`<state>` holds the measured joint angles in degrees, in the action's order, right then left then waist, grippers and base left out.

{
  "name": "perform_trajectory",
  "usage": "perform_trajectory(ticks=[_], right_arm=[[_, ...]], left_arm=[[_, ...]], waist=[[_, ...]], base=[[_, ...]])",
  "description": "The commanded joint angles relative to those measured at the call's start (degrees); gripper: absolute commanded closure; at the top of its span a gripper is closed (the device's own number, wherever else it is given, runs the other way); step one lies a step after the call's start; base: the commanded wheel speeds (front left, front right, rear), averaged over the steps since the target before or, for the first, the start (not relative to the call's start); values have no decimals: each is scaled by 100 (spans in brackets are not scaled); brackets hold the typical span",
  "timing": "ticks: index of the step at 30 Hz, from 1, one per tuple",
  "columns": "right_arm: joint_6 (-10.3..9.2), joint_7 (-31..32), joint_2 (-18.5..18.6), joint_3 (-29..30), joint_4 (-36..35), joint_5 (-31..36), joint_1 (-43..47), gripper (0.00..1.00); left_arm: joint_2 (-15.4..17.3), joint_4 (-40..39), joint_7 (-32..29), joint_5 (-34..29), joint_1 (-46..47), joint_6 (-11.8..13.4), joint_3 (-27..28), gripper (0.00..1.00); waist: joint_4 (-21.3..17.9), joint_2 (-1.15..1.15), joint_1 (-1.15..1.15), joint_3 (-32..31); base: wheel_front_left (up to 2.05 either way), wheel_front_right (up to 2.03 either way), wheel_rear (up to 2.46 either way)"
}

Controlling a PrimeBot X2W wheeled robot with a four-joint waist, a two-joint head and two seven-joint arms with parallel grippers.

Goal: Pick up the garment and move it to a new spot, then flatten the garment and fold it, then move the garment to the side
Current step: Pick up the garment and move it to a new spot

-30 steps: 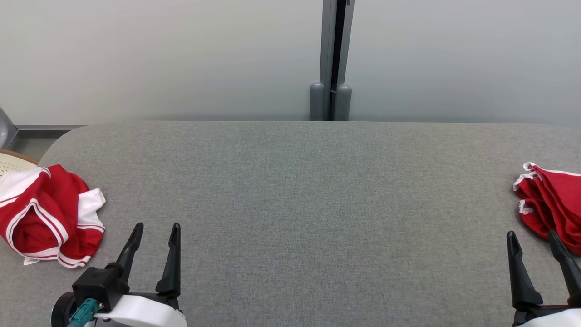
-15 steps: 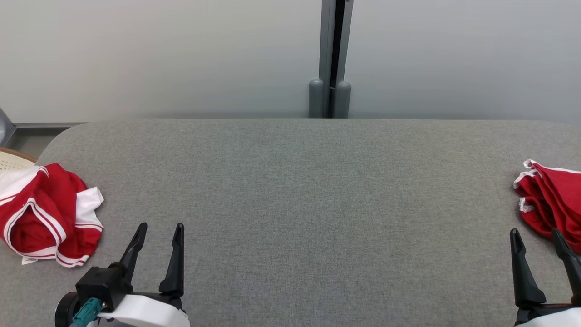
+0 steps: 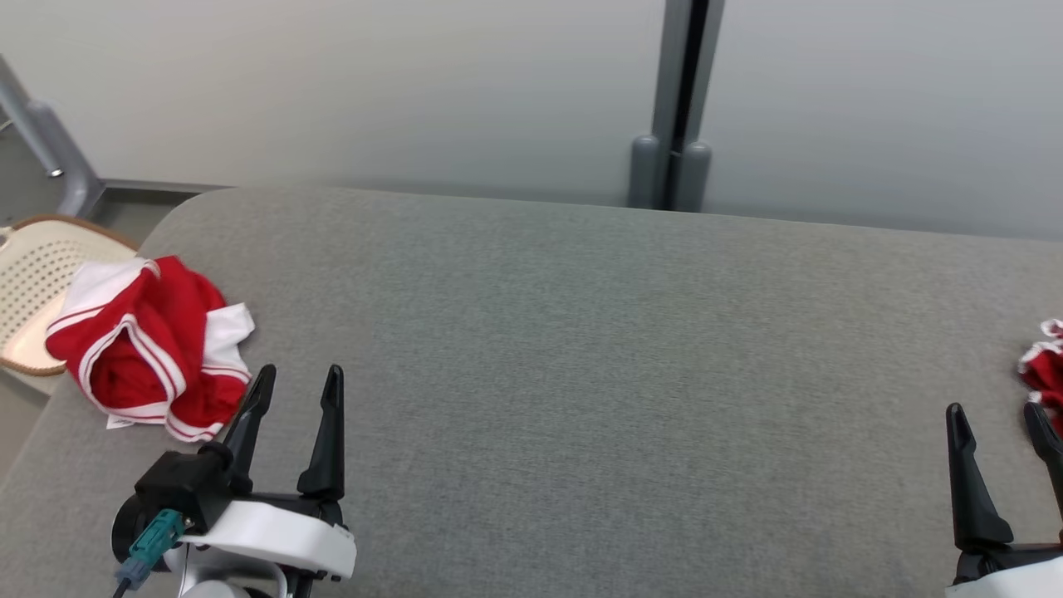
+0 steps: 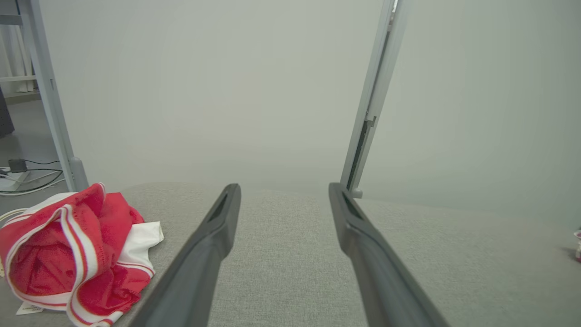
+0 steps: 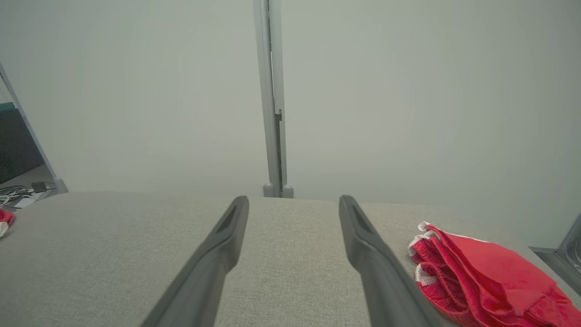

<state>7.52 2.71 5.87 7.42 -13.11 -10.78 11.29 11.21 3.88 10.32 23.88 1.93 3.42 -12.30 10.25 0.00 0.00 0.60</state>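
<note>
A grey cloth-covered table [image 3: 581, 374] fills most of the head view. The crumpled garment [image 3: 149, 340], red with white bands and a white patch, lies in a heap at about 9 o'clock on the table, right at its rounded left edge. Its far-left part crosses in front of a cream perforated piece [image 3: 29, 282] with a brown rim, which stands beside the table; whether that is a seat or a basket I cannot tell.

The left gripper [image 3: 300, 371] hangs over the table at about 7 o'clock, with its fingers spread wide and nothing between them. Its left fingertip is just beside the garment's near right corner; whether the two touch I cannot tell. In the left wrist view the same gripper [image 4: 283, 187] shows bare grey cloth between its fingers, and the garment [image 4: 68, 259] lies off at 8 o'clock, clear of them.

The right gripper [image 3: 994, 409] is at about 4 o'clock in the head view, its fingers also spread and empty. A red bundle [image 3: 1045, 378] with white trim lies at 3 o'clock, cut off by the edge of the view. In the right wrist view that gripper [image 5: 294, 199] points across bare table, and the red bundle [image 5: 476, 277] lies at 4 o'clock, near the right finger.

A grey post [image 3: 677, 100] stands between pale wall panels at 12 o'clock, behind the table.
</note>
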Motion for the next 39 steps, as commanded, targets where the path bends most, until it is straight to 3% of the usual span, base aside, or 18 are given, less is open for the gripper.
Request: perform_trajectory(ticks=[1, 10, 18, 33, 39], right_arm=[[-6, 30, 36, 22, -55, 10, -79, 0], [-5, 129, 107, -194, -174, 12, -255, 0], [-5, 122, 152, -302, -144, -25, -317, 0], [-5, 247, 309, -376, -260, 1, -561, 0], [-5, 548, 605, -311, -700, 43, -964, 0]], left_arm=[[-6, 22, 58, 2, 169, -24, 9, 0], [-98, 456, 281, 27, 565, -148, -13, 0], [-90, 668, 392, 72, 599, -194, 64, 0], [-291, 925, 476, 115, 960, -258, 225, 0], [-596, 1717, 480, 290, 1875, -446, 382, 0]], waist=[[354, 0, 0, 80], [1424, 0, 0, 144], [1909, 0, 0, 199], [1847, 0, 0, 584], [1422, 0, 0, 1547]], base=[[0, 0, 0], [0, 0, 0], [0, 0, 0], [0, 0, 0], [0, 0, 0]])
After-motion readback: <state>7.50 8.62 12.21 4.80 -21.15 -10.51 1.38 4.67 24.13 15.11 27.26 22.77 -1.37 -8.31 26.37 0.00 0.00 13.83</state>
